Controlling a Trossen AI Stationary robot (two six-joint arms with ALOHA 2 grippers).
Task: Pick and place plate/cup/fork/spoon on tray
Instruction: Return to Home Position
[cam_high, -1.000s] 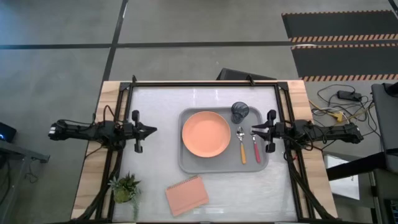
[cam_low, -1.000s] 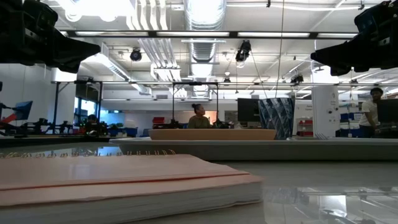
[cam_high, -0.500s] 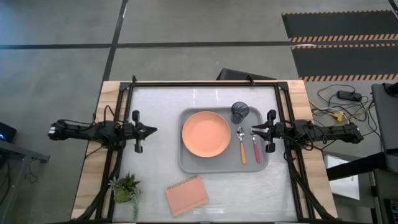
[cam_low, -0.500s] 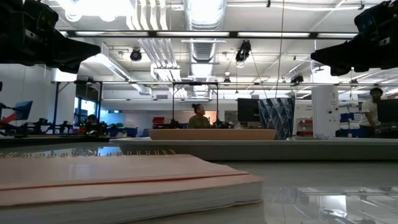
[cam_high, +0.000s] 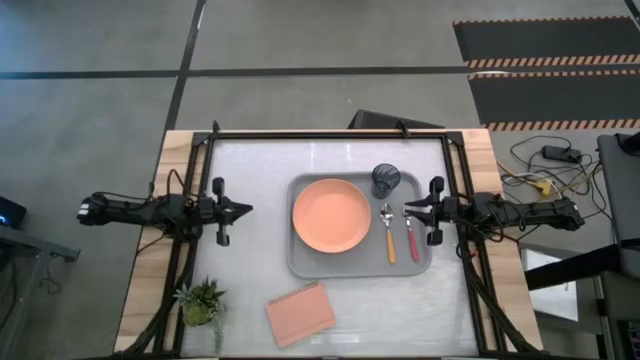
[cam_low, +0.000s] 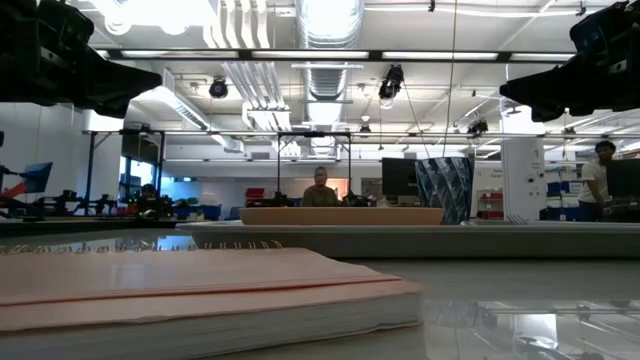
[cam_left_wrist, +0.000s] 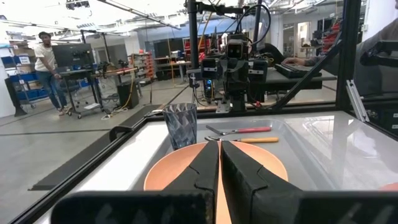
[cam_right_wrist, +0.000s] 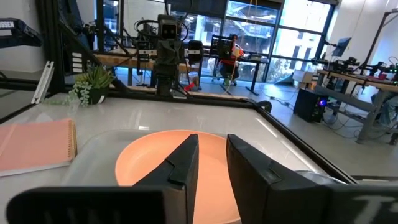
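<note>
The light-grey tray (cam_high: 306, 262) lies mid-table. On it, the salmon-orange plate (cam_high: 331, 215) rests flat on the left part. The dark cup (cam_high: 386, 180) stands upright at the far right corner. The orange-handled spoon (cam_high: 389, 232) and the red-pink-handled fork (cam_high: 411, 232) lie side by side on the right part, handles toward the near edge. My left gripper (cam_high: 247, 209) hovers left of the tray, shut and empty; its wrist view (cam_left_wrist: 219, 167) looks over the plate. My right gripper (cam_high: 407, 208) hovers over the tray's right edge near the fork's tines, narrowly open and empty (cam_right_wrist: 212, 163).
A salmon-pink notebook (cam_high: 300, 313) lies near the front edge and fills the low view's foreground (cam_low: 200, 290). A small potted plant (cam_high: 202, 302) stands at the near left. Black frame rails (cam_high: 330, 133) border the table. People show in the room beyond.
</note>
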